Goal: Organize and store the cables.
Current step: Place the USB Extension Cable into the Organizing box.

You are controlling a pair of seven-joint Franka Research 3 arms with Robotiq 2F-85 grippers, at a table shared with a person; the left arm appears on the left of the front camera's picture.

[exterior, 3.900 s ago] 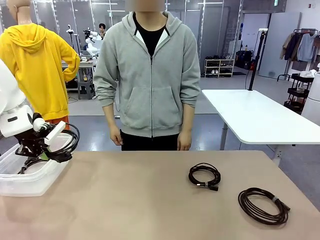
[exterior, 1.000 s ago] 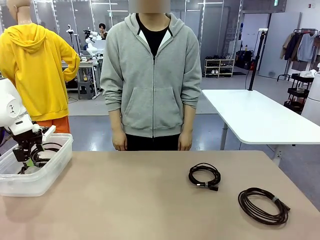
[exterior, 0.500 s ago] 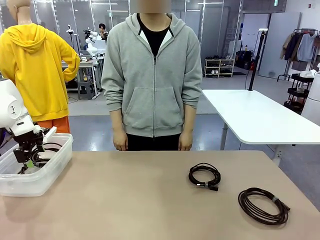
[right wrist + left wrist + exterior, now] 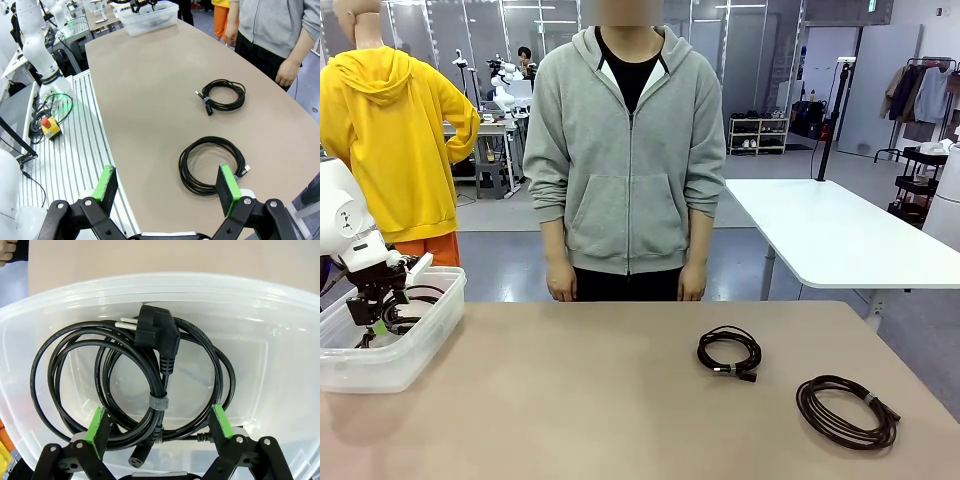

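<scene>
Left claw [image 4: 159, 415] gapes empty above a coiled cable [image 4: 157, 330] lying in the bin [image 4: 260, 305]. Right claw [image 4: 166, 175], also open and empty, hovers over another cable [image 4: 186, 167] on the surface [image 4: 145, 90]: next, probably descend and grasp.

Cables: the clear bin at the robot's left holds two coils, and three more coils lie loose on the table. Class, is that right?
Not quite. Two coils lie loose on the table, not three: the front view shows a smaller coil and a larger coil nearer the right edge. The rest stands: the clear bin holds two coils.
</scene>
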